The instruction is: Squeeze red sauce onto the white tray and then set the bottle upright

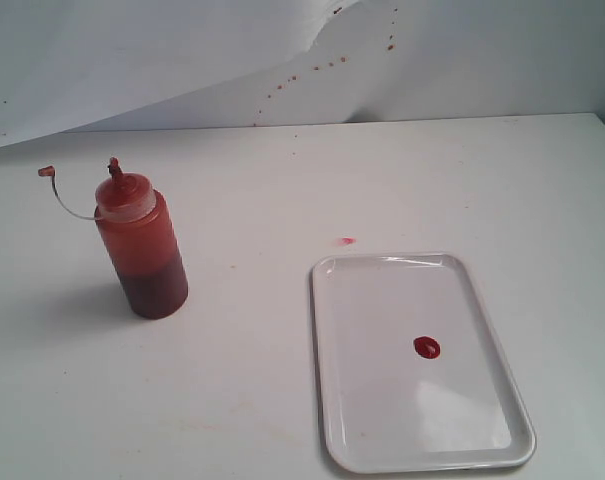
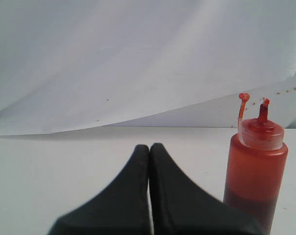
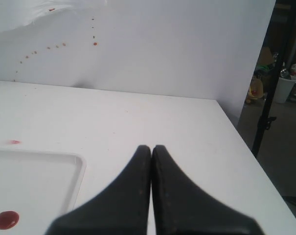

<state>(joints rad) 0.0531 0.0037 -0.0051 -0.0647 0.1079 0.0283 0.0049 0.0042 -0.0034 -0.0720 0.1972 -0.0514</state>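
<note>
White table [image 1: 232, 390], creased white backdrop [image 1: 132, 60] (red-speckled), black stand [image 3: 268, 120].

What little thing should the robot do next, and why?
Probably nothing but rest, I think. A blob of red sauce lies on the white tray, and the bottle stands upright on the table, apart from the tray. The left pincer and right pincer are both shut and hold nothing, so the job looks done.

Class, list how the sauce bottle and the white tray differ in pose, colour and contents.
The bottle stands upright; the white tray lies flat. The bottle is translucent and red-tinted; the tray is glossy white. The bottle holds much red sauce; the tray bears one small blob. Both rest on the table.
</note>
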